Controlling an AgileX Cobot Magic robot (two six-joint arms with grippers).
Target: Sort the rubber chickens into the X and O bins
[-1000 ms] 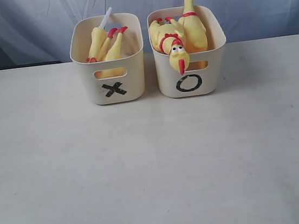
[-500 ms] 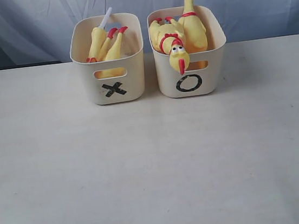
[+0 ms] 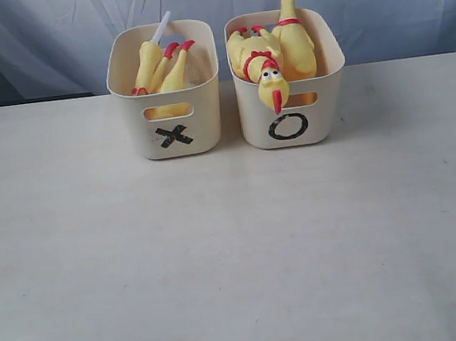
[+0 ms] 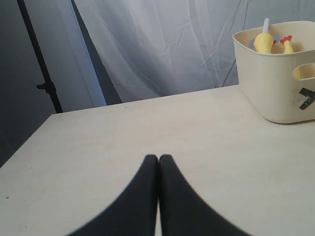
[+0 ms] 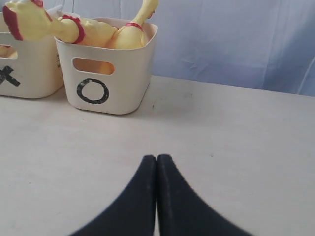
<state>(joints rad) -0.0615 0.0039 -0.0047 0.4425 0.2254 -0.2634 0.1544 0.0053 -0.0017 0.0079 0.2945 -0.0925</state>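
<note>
We find the rubber chickens (image 3: 288,51) in the X bin (image 3: 206,123) and O bin (image 3: 325,113), one head drooping over the O rim. Our left claw (image 4: 158,160) and right claw (image 5: 156,158) rest pressed together above the worktop (image 3: 223,263), likely because sorting is finished.

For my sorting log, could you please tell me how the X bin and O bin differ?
The X bin bears a black X, the O bin a black O. A chicken head hangs over the O bin's front rim; the X bin's pieces lie inside, only a white tube poking above. Both are cream tubs with slot handles.
</note>
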